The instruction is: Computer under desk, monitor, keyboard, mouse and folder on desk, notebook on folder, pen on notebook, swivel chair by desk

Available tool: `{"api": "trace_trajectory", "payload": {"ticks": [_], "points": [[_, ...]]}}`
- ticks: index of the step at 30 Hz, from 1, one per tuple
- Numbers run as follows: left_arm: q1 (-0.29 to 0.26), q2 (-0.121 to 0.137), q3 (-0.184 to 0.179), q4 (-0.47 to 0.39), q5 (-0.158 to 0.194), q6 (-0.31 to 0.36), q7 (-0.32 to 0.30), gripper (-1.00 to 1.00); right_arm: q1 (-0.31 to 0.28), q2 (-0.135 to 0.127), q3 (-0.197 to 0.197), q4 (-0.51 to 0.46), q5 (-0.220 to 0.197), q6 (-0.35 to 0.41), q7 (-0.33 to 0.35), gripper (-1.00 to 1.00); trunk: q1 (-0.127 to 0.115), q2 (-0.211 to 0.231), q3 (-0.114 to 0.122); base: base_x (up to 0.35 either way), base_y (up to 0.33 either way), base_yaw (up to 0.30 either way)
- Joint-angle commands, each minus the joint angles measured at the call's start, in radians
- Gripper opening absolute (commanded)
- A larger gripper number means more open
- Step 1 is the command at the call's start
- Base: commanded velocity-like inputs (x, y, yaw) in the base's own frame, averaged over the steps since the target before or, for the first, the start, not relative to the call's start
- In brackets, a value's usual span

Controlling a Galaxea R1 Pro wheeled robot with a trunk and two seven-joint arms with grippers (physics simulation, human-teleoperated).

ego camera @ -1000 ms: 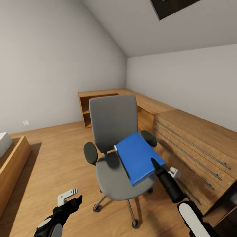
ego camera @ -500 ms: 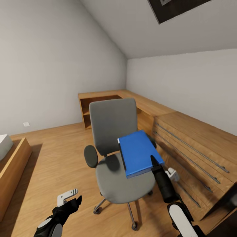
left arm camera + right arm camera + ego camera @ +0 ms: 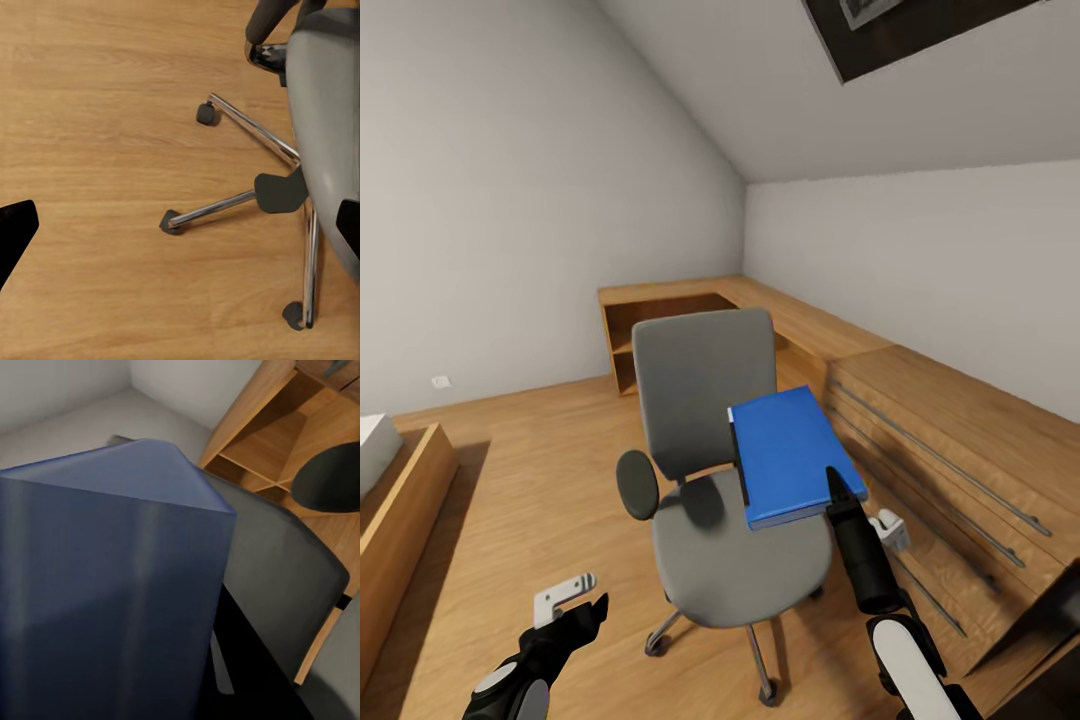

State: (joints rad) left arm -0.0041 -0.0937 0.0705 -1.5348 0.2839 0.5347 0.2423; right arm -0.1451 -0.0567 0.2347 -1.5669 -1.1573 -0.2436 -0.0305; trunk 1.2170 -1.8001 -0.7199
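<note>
Item: folder [image 3: 792, 455], bright blue, flat, rigid cover with a dark strip along its left edge. Location: in the air above the seat of the swivel chair [image 3: 715, 470], tilted, its near right corner pinched by your right gripper [image 3: 838, 492]. Handling, as judged: light and stiff, likely slick; a corner grip lets it swing or slip, so carry it slowly and level. In the right wrist view the folder [image 3: 112, 577] looms close, with the chair's back beyond it.

Left gripper [image 3: 573, 594]: low over the wood floor [image 3: 510, 480], holding nothing, fingers spread apart.

Surroundings: light wooden counter [image 3: 920, 420] with drawers, to your right.
</note>
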Motion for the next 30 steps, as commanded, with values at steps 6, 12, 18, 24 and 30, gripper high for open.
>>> {"api": "trace_trajectory", "payload": {"ticks": [6,12,18,24,30], "points": [[0.0,-0.001,0.0,-0.003,0.012,0.002,0.006,1.0,0.0,0.001,0.004,0.001,-0.022,-0.008,0.001,-1.0,-0.023,0.042,0.018,0.0,0.0,0.0],[0.0,-0.002,0.0,-0.004,0.012,0.002,0.006,1.0,0.004,0.002,0.005,0.001,-0.034,-0.042,0.003,-1.0,-0.046,0.084,0.037,0.0,0.0,0.0],[0.0,-0.003,-0.003,-0.011,0.012,0.001,0.006,1.0,0.009,0.003,0.005,0.002,-0.034,-0.079,-0.006,-1.0,-0.069,0.126,0.056,0.0,0.0,0.0],[0.0,-0.003,-0.003,-0.011,0.012,0.001,0.005,1.0,0.009,0.003,0.003,0.002,-0.033,-0.082,-0.007,-1.0,-0.092,0.168,0.074,0.0,0.0,-0.024],[0.0,-0.003,-0.002,-0.012,0.012,0.001,0.003,1.0,0.009,0.0,0.002,0.002,-0.033,-0.083,-0.006,-1.0,-0.115,0.21,0.089,0.0,0.0,-0.182]]}}
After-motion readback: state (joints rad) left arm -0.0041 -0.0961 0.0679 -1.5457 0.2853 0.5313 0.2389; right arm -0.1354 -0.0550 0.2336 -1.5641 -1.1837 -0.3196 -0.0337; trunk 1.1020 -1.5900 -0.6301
